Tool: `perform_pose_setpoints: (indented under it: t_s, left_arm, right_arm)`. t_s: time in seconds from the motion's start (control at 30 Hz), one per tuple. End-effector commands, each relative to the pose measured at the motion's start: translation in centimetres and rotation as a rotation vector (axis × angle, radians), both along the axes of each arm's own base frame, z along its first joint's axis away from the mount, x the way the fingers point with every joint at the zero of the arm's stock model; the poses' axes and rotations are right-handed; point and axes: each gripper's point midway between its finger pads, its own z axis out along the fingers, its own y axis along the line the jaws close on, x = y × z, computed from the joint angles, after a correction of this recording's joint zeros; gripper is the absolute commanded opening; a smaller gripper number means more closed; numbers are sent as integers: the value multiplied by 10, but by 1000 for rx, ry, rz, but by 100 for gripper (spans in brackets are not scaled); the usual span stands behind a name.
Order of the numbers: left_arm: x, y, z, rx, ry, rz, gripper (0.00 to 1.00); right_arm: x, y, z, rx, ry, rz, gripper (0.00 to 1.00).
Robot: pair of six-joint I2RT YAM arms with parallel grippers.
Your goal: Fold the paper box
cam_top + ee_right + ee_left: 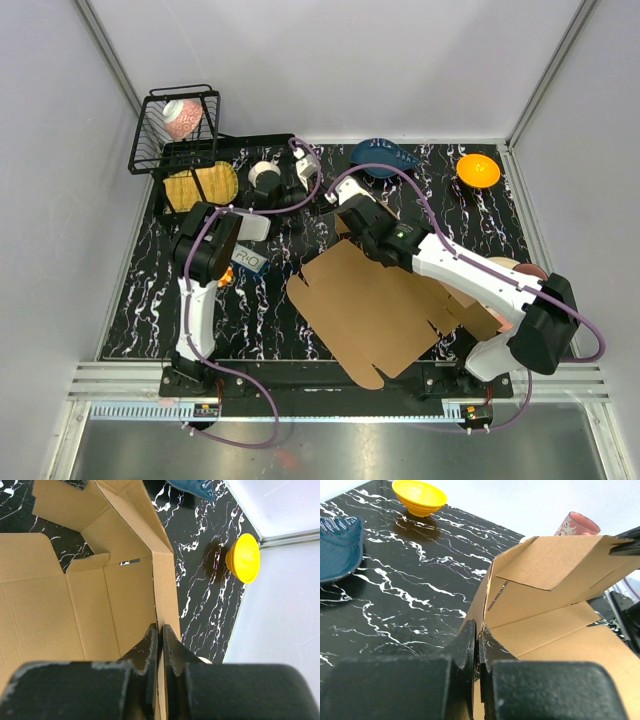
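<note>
I am holding the paper box (pixel 380 310) with both arms at its far-left end, just right of the middle of the marbled table (pixel 150 300). The left gripper (pixel 480 642) is pinching shut on the thin edge of a raised side wall, and the right gripper (pixel 160 637) is clamping shut on a neighbouring wall edge, with cardboard sandwiched between each pair of fingers. I judge I am gripping it this way so the two walls are standing up off the flat base while the creases set; one hand alone would likely be letting the sheet spring back.

The rest of the sheet is lying flat, its long axis seeming to run diagonally from the lifted end down to the near right, towards the right arm's base. The open inner face is facing upward. The yellow bowl (pixel 478 170) and blue plate (pixel 385 155) are sitting well apart beyond it, so I am seeing nothing crowding the fold.
</note>
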Motion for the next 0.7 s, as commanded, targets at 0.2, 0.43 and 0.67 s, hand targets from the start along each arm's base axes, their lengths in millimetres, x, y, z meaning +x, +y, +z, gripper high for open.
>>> perform_pose_setpoints:
  t_s: [0.2,0.43,0.67]
  left_arm:
    - [-38,4,90,-120,21,41,0]
    - [-50,-5,78,-18,77,133,0]
    - [-56,-7,50,43,205,242,0]
  right_arm:
    - [-7,12,-10,42,90,30,2]
    - [-10,9,-10,46,86,28,2]
    - [-8,10,-17,24,93,27,1]
